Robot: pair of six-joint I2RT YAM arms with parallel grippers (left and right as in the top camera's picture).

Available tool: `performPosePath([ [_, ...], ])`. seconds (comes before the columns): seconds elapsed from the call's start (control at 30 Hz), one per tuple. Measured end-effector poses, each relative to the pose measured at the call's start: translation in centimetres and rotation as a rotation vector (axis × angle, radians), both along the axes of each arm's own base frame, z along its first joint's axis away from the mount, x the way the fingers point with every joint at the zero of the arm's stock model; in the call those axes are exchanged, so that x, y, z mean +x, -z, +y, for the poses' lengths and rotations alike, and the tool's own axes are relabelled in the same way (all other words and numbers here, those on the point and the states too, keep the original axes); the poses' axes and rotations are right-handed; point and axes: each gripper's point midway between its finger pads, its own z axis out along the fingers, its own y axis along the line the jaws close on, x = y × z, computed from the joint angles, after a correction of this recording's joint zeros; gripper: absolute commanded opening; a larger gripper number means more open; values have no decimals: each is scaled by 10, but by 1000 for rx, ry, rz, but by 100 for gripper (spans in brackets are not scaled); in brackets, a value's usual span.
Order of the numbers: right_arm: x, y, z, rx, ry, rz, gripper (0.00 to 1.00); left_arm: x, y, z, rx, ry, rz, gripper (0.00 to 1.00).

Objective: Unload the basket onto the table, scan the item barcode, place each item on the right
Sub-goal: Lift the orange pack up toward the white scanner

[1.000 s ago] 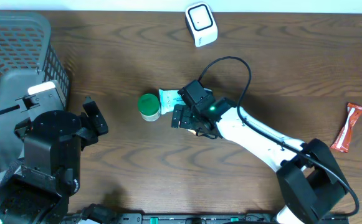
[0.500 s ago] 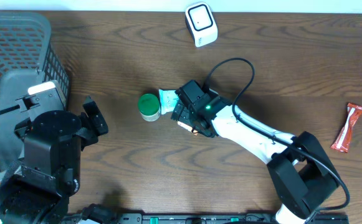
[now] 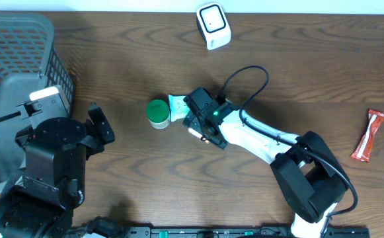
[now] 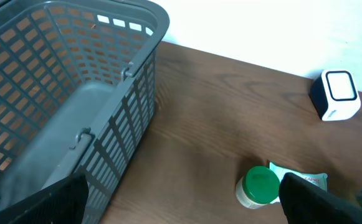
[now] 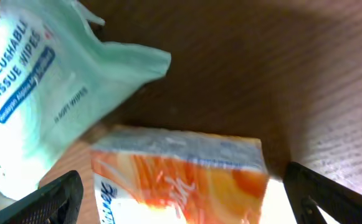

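Hovering over the orange box [image 5: 168, 168]: right gripper [image 5: 184, 190], jaws spread wide, holding nothing. Box lies just beside wipes pack [image 5: 37, 81], near green-lidded jar [image 3: 157, 113]. Left gripper [image 4: 184, 193] wide open, empty, beside basket [image 4: 75, 74]. Scanner [image 3: 213, 25] well apart.

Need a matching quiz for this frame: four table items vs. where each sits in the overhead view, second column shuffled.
Items:
1. basket
2. scanner
3. green-lidded jar
4. red packet

Places:
A. far right
B. far left
C. top centre
D. middle, next to the wipes pack

Pairs: 1-B, 2-C, 3-D, 4-A
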Motion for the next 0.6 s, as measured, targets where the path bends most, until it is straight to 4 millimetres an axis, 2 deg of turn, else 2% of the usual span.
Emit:
performPosePath([
  [0.13,2,1,1,-6,-13,-4,73,0,0,0,0,0,1,98],
  [0.23,2,3,0,-18,-37,-5,62,0,0,0,0,0,0,98],
  [0.6,-11,3,-12,-91,-104,56,57,0,0,0,0,0,0,98],
])
